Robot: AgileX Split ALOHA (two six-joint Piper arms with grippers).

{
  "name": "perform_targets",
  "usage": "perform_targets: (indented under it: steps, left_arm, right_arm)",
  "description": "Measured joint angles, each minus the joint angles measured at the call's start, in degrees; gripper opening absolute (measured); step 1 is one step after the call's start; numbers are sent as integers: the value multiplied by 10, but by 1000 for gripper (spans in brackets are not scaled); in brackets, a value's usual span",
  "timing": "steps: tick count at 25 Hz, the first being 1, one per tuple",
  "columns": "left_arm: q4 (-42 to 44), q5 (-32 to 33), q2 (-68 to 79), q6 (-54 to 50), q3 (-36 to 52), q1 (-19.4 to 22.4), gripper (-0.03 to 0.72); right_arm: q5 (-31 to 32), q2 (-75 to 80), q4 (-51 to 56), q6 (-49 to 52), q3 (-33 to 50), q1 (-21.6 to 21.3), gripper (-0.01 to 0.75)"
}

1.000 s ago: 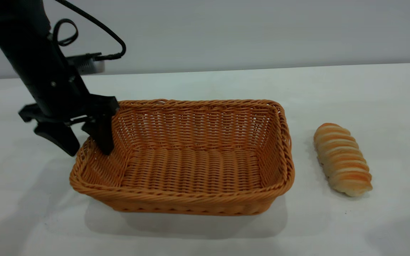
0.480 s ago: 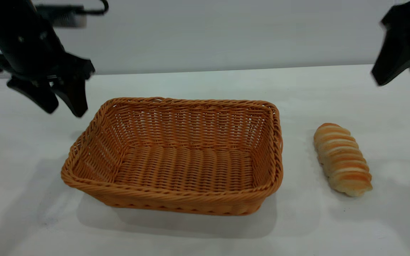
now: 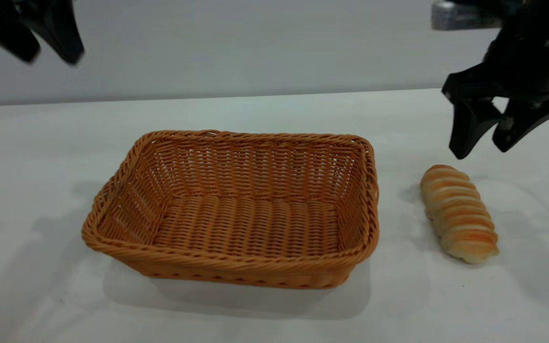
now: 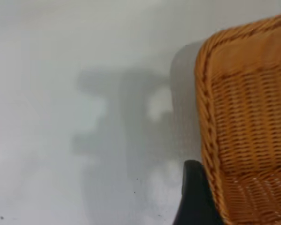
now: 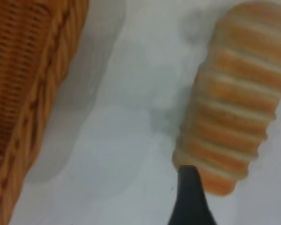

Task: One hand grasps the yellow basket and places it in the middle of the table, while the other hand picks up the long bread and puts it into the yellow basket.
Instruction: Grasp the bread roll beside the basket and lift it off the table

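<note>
The yellow basket [image 3: 236, 266] sits empty on the white table [image 3: 265, 109], about mid-table. The long bread [image 3: 458, 213] lies on the table just right of it, apart from its rim. My left gripper [image 3: 51, 59] hangs open high at the far left, well above and clear of the basket. My right gripper [image 3: 479, 151] is open just above the bread's far end, touching nothing. In the left wrist view one black finger [image 4: 194, 197] shows beside the basket's rim [image 4: 203, 112]. In the right wrist view one finger [image 5: 189, 197] overlaps the bread [image 5: 239, 108], with the basket [image 5: 28, 75] off to the side.
A pale wall [image 3: 255, 43] runs behind the table's back edge. Bare tabletop surrounds the basket and bread on all sides.
My left gripper came away from the basket's left rim and rose up and to the left. The basket settled slightly leftward. My right gripper came in from the upper right and dropped over the bread.
</note>
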Motion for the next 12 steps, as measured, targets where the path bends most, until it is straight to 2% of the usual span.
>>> perform_targets:
  steps: [12]
  left_arm:
    - [-5,67,-100,-17,0,0,541]
  right_arm:
    - [21,108,-32,0,-76,0,587]
